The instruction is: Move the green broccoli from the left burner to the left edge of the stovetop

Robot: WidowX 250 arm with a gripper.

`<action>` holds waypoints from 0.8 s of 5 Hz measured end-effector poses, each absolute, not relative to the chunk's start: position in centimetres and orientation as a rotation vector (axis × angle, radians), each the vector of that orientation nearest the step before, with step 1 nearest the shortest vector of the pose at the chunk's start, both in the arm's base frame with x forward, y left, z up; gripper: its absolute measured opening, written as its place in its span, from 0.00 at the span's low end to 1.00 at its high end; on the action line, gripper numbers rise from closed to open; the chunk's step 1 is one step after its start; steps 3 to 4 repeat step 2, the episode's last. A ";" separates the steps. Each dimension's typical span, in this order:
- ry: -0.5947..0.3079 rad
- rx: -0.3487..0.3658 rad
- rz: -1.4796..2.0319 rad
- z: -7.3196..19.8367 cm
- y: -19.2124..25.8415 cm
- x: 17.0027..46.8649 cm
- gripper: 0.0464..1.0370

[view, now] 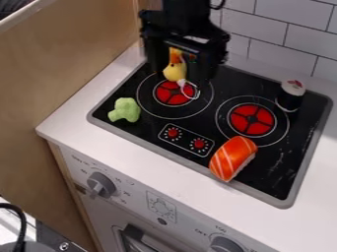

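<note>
Presently observed the black gripper high over the far part of the left burner. Cannot tell whether open or closed. Noted a yellow toy bird at the gripper, with an orange part near its top; cannot tell whether gripped or just beside it. Seen below the bird: a thin white loop over the burner's red centre. Found a green toy broccoli on the black stove top, near its left edge. Located an orange-and-white toy sushi piece near the front rim, right of the printed control panel. Recorded a black-and-white toy sushi roll upright at the far right, beside the right burner.
</note>
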State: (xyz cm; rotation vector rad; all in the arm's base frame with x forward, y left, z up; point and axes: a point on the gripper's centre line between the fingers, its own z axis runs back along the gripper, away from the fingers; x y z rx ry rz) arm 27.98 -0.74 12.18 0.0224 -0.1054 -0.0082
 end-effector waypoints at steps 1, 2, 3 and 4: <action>-0.089 0.022 0.021 11.8 -2.2 29.3 0.96; -0.086 0.018 0.024 11.6 -2.6 30.3 0.96; -0.086 0.018 0.024 11.6 -2.6 30.3 0.96; -0.086 0.018 0.024 11.6 -2.6 30.3 0.96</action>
